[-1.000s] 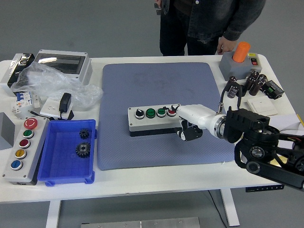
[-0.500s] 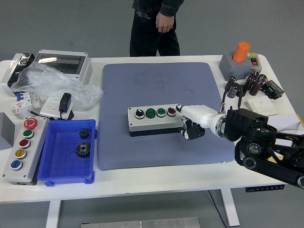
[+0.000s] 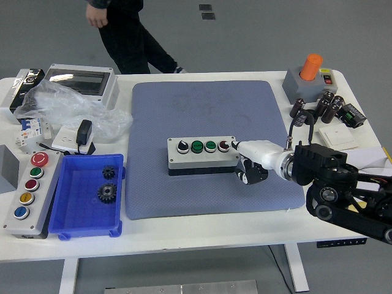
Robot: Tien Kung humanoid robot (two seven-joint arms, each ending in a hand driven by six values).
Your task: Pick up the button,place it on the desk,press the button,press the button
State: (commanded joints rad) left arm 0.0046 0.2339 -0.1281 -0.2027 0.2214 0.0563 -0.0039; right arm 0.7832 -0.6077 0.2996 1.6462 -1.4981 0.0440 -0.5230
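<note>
right hand (image 3: pixel 250 160) at right end of button box (image 3: pixel 203 155) on blue mat (image 3: pixel 184 110), one finger out toward red button (image 3: pixel 224 146), rest curled, gripping nothing.

You are seeing the right arm (image 3: pixel 349 196) showing as glossy black, built from rounded housings with circular joint caps near the table's right edge. A silver ring is separating that black casing from a smooth white forearm shell. The right hand (image 3: pixel 250 165) is showing white on top with dark finger segments beneath, though their detail is too small to make out. Thin black cables are running above the wrist.
</note>
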